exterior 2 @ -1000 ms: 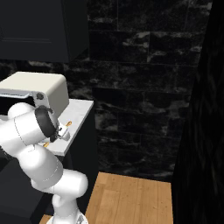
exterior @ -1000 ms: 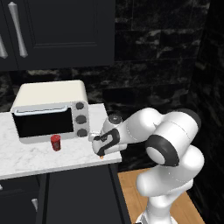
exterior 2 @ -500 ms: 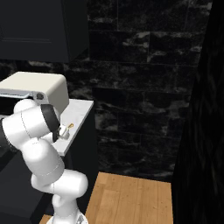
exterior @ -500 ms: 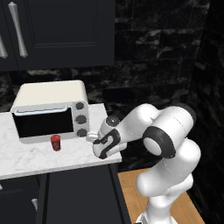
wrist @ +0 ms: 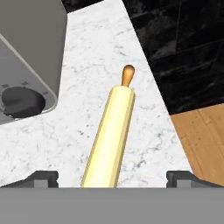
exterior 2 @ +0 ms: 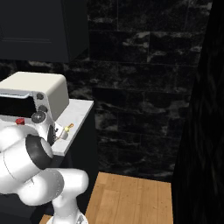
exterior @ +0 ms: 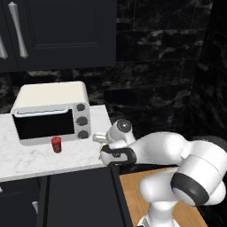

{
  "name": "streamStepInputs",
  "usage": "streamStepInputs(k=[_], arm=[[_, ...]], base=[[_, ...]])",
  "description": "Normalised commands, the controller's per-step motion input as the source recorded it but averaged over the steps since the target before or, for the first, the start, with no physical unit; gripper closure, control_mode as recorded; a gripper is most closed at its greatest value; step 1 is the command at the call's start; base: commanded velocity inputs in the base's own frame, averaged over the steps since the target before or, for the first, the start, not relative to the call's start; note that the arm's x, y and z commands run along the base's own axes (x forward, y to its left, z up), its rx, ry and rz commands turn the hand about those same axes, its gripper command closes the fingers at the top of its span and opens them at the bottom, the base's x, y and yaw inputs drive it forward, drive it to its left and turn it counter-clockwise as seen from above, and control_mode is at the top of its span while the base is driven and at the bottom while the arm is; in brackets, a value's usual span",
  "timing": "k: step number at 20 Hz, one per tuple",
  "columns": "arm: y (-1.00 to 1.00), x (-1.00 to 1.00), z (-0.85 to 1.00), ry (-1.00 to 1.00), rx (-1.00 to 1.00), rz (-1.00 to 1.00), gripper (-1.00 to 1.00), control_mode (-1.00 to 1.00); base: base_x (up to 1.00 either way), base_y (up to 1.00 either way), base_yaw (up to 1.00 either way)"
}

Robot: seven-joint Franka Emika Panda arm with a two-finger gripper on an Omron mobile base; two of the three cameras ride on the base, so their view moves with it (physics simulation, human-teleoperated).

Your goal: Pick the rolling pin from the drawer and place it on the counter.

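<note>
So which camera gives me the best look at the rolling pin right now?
The hand view: the rolling pin lies on the counter, its orange handle clear. The right base view shows just its tip; in the left base view the arm hides most of it.

No text, label, brand, number or sign can be read on anything here.

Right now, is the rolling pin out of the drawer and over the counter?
Out. The hand view shows the rolling pin above the white marble counter, beside the toaster oven; whether it rests there, cannot tell.
</note>
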Motion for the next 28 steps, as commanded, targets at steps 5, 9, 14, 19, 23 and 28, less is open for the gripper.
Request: streamStepInputs(k=[5, 9, 14, 19, 23, 28], arm=[[-0.23, -0.28, 0.99, 0.0, 0.0, 0.0, -1.0, -1.0], [-0.45, -0.35, 0.94, 0.0, 0.05, 0.0, -1.0, -1.0], [-0.6, -0.35, 0.71, 0.0, 0.1, 0.0, -1.0, -1.0], [-0.8, -0.38, 0.48, 0.0, 0.16, 0.0, -1.0, -1.0], [-0.48, -0.28, 0.33, -0.05, 0.13, 0.0, -1.0, -1.0], [-0.15, -0.47, 0.39, -0.11, 0.03, 0.02, -1.0, -1.0]], base=[[0.0, 0.0, 0.0], [0.0, 0.0, 0.0], [0.0, 0.0, 0.0], [0.0, 0.0, 0.0], [0.0, 0.0, 0.0], [0.0, 0.0, 0.0]])
